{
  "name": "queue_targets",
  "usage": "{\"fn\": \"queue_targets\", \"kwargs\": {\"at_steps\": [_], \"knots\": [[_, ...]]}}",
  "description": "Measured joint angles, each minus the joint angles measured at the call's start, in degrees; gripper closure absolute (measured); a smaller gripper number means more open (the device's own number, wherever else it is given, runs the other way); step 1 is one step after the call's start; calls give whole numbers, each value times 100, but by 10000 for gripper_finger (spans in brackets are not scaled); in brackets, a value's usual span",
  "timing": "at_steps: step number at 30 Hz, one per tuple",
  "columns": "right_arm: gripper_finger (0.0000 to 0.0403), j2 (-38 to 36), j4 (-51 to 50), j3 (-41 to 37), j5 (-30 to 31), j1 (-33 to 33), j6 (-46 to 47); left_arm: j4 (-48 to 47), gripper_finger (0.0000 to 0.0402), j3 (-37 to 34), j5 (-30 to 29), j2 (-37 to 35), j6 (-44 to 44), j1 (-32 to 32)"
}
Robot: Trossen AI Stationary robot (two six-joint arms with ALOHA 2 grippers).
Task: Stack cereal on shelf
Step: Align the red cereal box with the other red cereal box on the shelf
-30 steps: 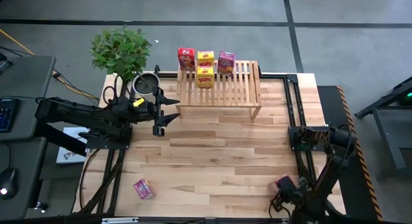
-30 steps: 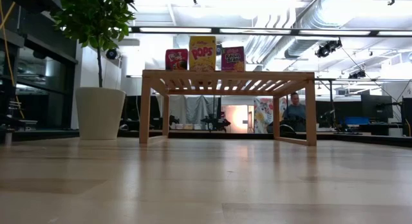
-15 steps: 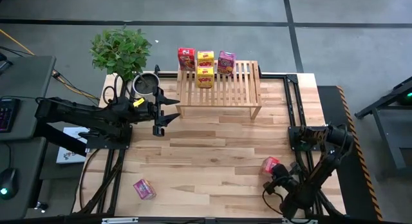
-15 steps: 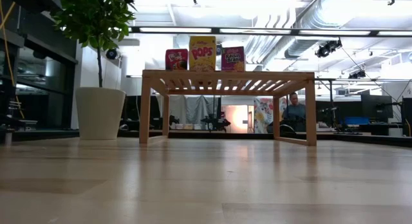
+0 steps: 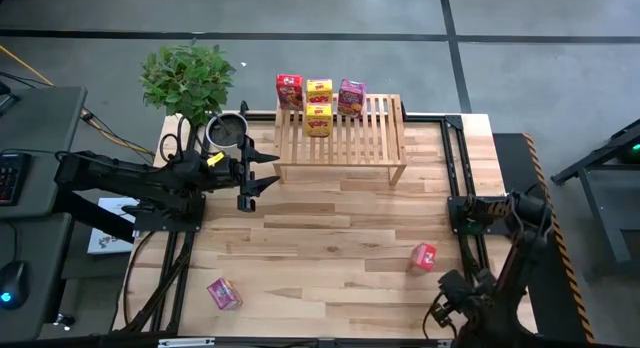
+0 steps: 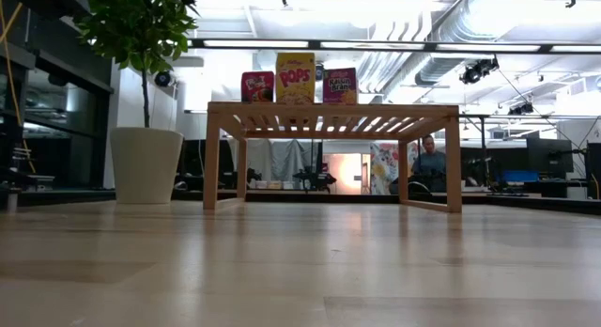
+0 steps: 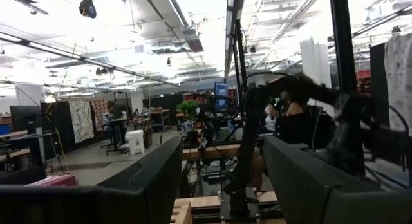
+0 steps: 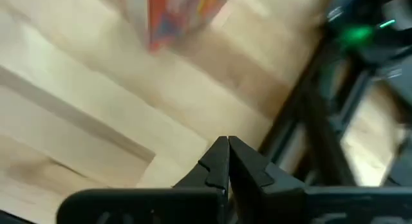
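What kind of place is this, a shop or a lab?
Probably a robotics lab or workshop: exposed ceiling ducts, a person at screens, and a wooden table with cereal boxes on a small shelf.

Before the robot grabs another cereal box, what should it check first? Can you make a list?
1. Right gripper empty and shut above the table's near right corner: ok.
2. Red box on the table, clear of the right gripper: ok.
3. Pink box lying free near the front left: ok.
4. Shelf has bare slats left, with four boxes crowded at its left end: ok.
5. Left gripper open, empty, waiting beside the shelf: ok.
6. Which way the red box's front faces: cannot tell.
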Motion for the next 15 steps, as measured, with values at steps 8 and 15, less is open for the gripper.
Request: {"fn": "queue_targets", "kwargs": {"at_steps": [8, 15], "knots": [[383, -348, -377, 412, 356, -389, 1125, -2, 194, 0, 1, 1, -63, 0], [246, -589, -381, 343, 1177, -1043, 1210, -22, 194, 0, 1, 1, -96, 0]]}}
